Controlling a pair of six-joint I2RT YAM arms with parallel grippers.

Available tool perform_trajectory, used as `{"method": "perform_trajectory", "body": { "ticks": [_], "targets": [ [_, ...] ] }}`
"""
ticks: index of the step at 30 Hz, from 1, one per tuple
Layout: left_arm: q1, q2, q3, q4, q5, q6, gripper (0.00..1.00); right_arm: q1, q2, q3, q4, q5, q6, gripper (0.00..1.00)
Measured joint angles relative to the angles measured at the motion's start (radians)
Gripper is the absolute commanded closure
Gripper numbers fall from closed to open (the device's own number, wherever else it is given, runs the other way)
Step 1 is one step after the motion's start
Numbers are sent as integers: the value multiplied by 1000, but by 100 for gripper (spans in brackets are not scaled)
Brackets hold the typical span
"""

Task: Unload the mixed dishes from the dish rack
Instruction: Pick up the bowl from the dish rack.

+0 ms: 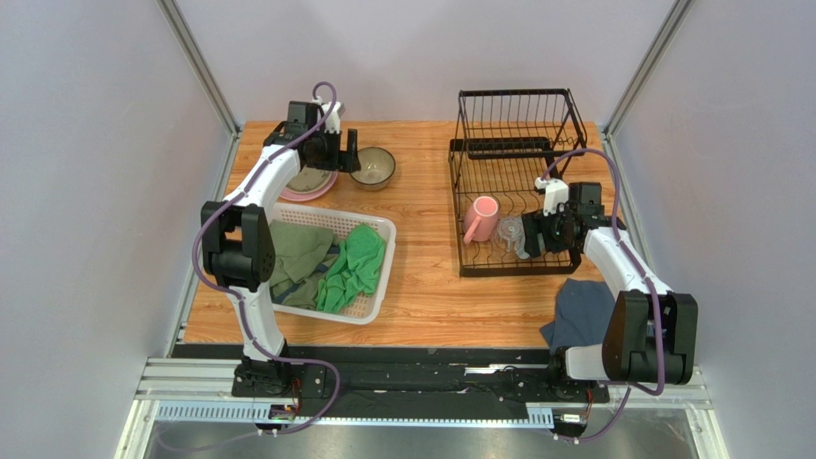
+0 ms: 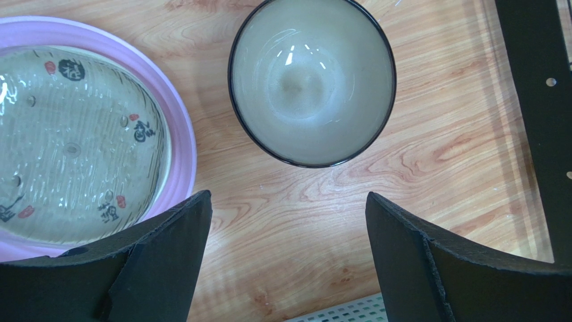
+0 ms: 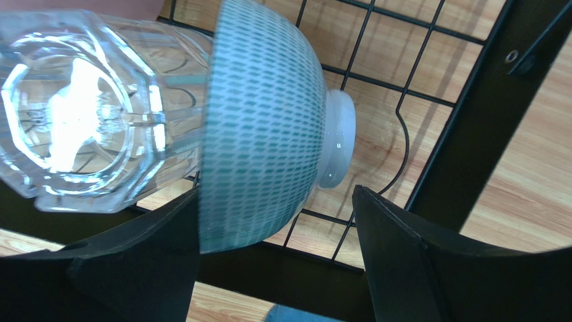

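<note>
The black wire dish rack [image 1: 518,143] stands at the back right. On its lower tray [image 3: 407,127] lie a pink mug [image 1: 482,218], a clear glass cup [image 3: 80,114] and a teal bowl [image 3: 262,114], the bowl on its side against the cup. My right gripper [image 3: 275,225] is open with the bowl's rim between its fingers, the left finger close beside the rim. My left gripper [image 2: 289,231] is open and empty well above the table, near the brown-olive bowl [image 2: 312,80]. A smaller cream plate [image 2: 74,141] lies on the large pink plate [image 2: 182,144] at the left. I see no separate grey plate.
A white mesh basket [image 1: 375,226] with green cloths [image 1: 354,268] sits at the front left; its rim shows in the left wrist view [image 2: 342,312]. A blue-grey cloth [image 1: 582,311] lies at the front right by the right arm. The rack's upper shelf holds nothing.
</note>
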Motion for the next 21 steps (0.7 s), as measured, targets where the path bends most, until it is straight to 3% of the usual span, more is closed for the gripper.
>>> {"method": "perform_trajectory", "body": {
  "ticks": [21],
  "targets": [
    [0,-35,-53,19,-1,1,9,-87,24,-74,114,-156,-121,17]
  ]
}}
